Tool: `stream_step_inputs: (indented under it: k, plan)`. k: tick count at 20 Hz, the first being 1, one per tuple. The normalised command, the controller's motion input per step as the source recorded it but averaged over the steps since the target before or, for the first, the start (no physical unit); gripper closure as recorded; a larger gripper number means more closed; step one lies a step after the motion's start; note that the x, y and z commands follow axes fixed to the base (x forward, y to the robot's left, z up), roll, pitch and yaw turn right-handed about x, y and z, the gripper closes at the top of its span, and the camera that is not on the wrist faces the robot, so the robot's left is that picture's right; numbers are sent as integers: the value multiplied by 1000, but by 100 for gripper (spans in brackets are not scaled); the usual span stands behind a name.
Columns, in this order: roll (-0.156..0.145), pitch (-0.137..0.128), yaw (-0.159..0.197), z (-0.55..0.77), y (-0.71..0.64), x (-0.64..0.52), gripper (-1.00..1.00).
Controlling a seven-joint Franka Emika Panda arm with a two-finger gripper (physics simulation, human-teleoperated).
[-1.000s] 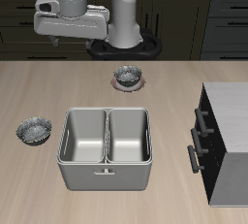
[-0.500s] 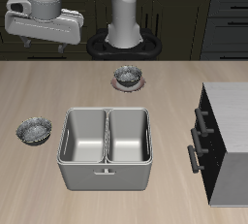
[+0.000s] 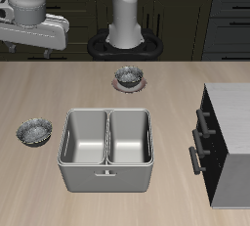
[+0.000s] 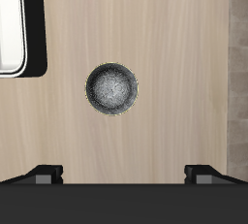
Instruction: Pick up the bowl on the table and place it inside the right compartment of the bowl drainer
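Observation:
The bowl, small, shallow and speckled silver-grey, sits on the wooden table beside the bowl drainer. The drainer is a light-grey tub with two square wells. Its right compartment holds nothing. My gripper hangs high above the table's back, well above the bowl and farther back. In the wrist view the bowl lies below my gripper, whose fingers are wide apart with nothing between them. A corner of the drainer shows at that view's edge.
A smaller, darker speckled bowl on a pale disc stands at the table's back, near the robot's base. A dark boxy cabinet with bar handles takes up the far side of the table from the bowl.
My gripper has swung sideways along the table's back, away from the robot's base and towards the side where the bowl lies. Nothing on the table has moved.

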Motion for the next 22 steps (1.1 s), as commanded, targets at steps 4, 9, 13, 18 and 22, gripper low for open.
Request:
stream_step_inputs:
  k: [4,9,13,18,22]
  plan:
    - [32,15,19,8,-177,155,-100]
    - [-3,6,8,16,-108,91,-100]
    - [-13,29,13,32,-253,193,-100]
    - [-12,7,38,35,-135,110,-100]
    - [3,14,-4,7,-98,148,-100]
